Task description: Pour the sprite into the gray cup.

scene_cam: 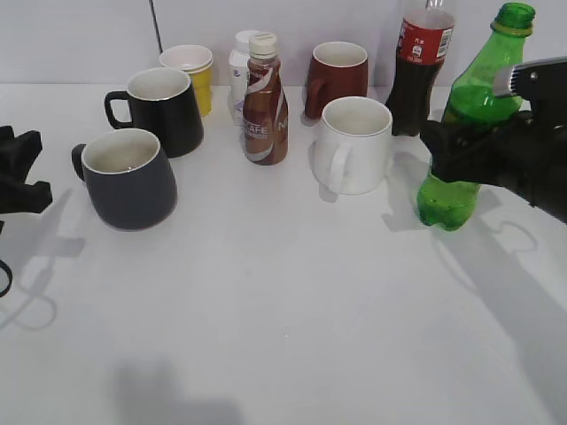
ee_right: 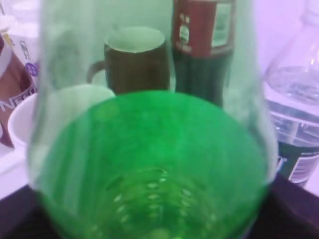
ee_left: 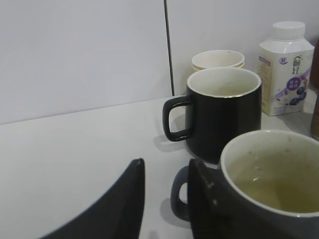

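The sprite (scene_cam: 469, 97) is a tall green bottle with a green cap, leaning slightly at the right of the table, its base near the tabletop. My right gripper (scene_cam: 461, 149) is opening around its middle. The bottle fills the right wrist view (ee_right: 149, 164). The gray cup (scene_cam: 128, 177) stands at the left and holds some pale liquid (ee_left: 269, 174). My left gripper (scene_cam: 18, 173) is open and empty just left of the cup. In the left wrist view its fingers (ee_left: 167, 167) are apart, and the cup's handle (ee_left: 178, 194) sits beside the right finger.
A black mug (scene_cam: 168, 111), a yellow paper cup (scene_cam: 190, 71), a white milk bottle (scene_cam: 239, 66), a brown coffee bottle (scene_cam: 266, 102), a maroon mug (scene_cam: 337, 78), a white mug (scene_cam: 354, 142) and a cola bottle (scene_cam: 421, 71) stand between the cup and the sprite. A clear water bottle (ee_right: 294, 99) stands beside the cola.
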You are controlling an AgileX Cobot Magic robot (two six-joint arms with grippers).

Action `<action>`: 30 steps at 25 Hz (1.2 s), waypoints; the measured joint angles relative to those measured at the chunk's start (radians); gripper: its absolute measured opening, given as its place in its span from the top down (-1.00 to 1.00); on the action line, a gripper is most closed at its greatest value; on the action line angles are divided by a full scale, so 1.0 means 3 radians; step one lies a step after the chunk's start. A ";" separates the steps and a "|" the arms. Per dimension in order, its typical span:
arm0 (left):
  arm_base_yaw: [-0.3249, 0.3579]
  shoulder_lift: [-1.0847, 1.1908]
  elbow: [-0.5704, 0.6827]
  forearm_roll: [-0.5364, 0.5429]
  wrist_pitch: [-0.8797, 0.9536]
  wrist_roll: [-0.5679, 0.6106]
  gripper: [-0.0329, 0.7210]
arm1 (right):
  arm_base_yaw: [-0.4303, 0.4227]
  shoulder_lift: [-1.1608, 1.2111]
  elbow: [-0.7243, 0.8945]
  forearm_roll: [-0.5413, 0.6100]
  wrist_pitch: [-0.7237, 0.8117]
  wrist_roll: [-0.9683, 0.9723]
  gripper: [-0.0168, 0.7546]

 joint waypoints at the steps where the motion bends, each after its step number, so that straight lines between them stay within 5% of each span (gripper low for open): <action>1: 0.0000 0.0000 0.0000 0.0000 0.0000 0.0000 0.28 | 0.0000 0.0000 0.0000 0.0007 -0.0039 0.0000 -0.55; 11: 0.0000 -0.0263 0.0001 0.0082 0.0273 0.0000 0.28 | 0.0000 -0.0188 -0.0036 0.0012 -0.0109 -0.0038 -0.59; 15: 0.0000 -0.0844 -0.0014 0.0082 0.0817 0.0000 0.28 | 0.0000 -0.0678 -0.0318 0.0002 0.0510 -0.0038 -0.59; 22: 0.0000 -0.2362 -0.0673 0.0110 0.3469 0.0000 0.16 | 0.0000 -0.1691 -0.0743 -0.0147 0.1614 -0.0038 -0.59; 25: 0.0000 -0.2868 -0.0836 0.0107 0.4188 -0.0004 -0.10 | 0.0000 -0.2190 -0.0758 -0.0159 0.2234 -0.0038 -0.59; 30: 0.0000 -0.3622 -0.0869 0.0124 0.5235 -0.0031 -0.22 | 0.0000 -0.3193 -0.0762 -0.0124 0.3575 -0.0002 -0.59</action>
